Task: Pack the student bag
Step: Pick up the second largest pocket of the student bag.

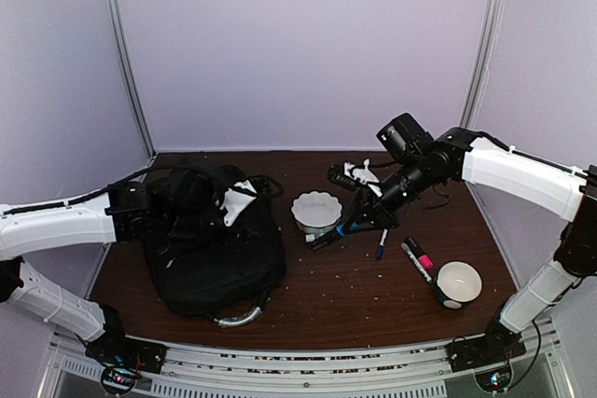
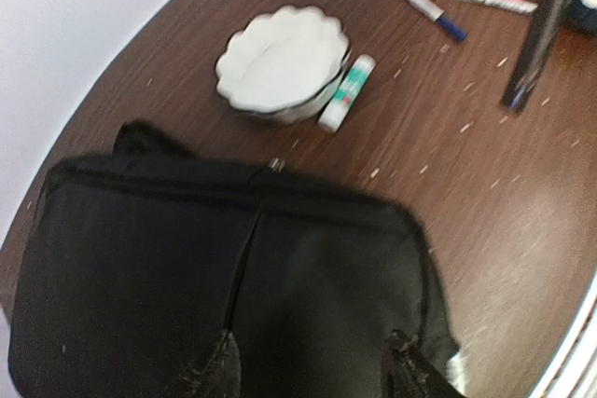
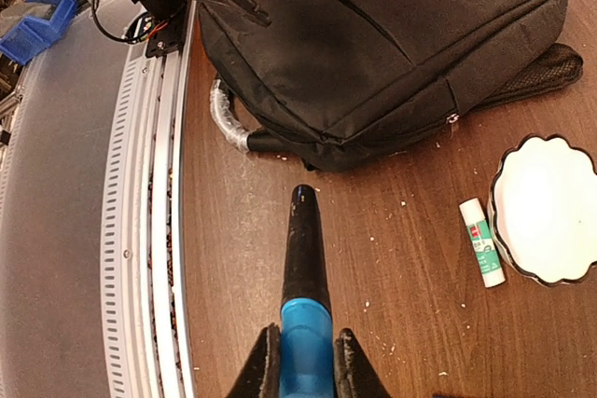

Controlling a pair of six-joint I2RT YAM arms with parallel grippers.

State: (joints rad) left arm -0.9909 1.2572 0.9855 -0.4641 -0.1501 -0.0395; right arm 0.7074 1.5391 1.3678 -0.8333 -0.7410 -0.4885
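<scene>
L pincer [image 2: 312, 381] over student bag [image 2: 233, 277]; R pincer [image 3: 300, 361] w/ pen [image 3: 300, 249] well right.

Table [image 1: 326, 300]: dark brown wood, crumb-speckled. Walls [image 1: 298, 44]: plain pale lilac, at 9, 12 and 3 o'clock. Metal posts [image 1: 126, 53]: 10 and 2 o'clock.

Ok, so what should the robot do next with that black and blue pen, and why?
Probably the right gripper should carry the pen over towards the bag. It is shut on the pen's blue end, and the bag lies off to the side, apart from it. The left gripper hangs open above the bag; whether a zip is open I cannot tell.
</scene>
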